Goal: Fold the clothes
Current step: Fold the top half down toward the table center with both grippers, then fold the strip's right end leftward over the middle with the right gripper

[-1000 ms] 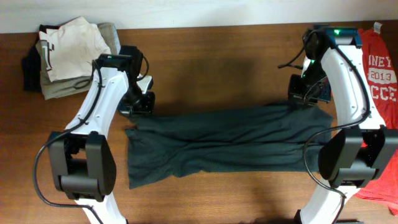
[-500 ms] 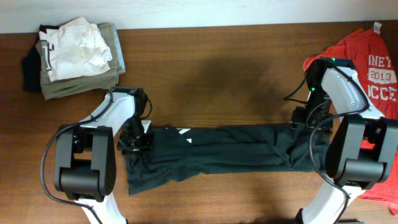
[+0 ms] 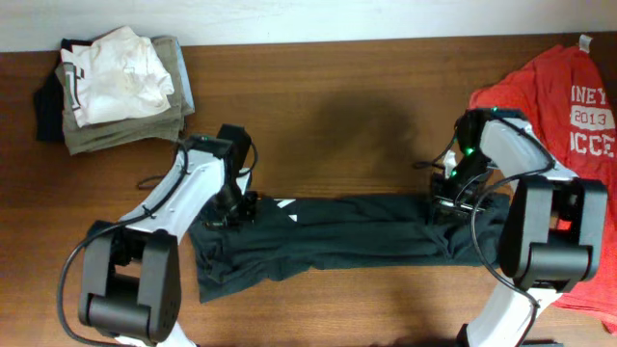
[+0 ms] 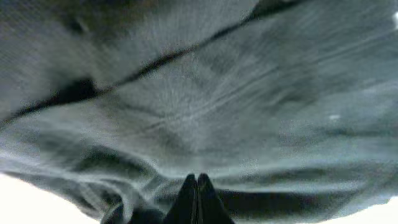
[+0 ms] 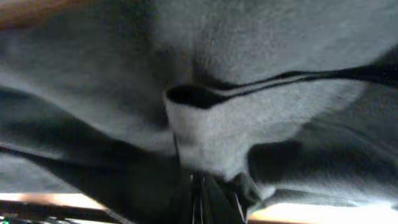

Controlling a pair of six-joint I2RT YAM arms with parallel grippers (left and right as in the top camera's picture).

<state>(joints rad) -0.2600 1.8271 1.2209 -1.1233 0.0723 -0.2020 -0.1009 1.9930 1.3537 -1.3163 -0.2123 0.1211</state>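
A black T-shirt (image 3: pixel 357 231) lies as a long crumpled band on the tabletop (image 3: pixel 328 106), spanning from the left pincer (image 3: pixel 236 204) to the right pincer (image 3: pixel 445 190), both down on its upper edge. Its white label (image 3: pixel 286 205) sits just beside the left pincer.

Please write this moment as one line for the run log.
stage: fold in progress | T-shirt: long band across table | left gripper: shut on T-shirt, left end | right gripper: shut on T-shirt, right end
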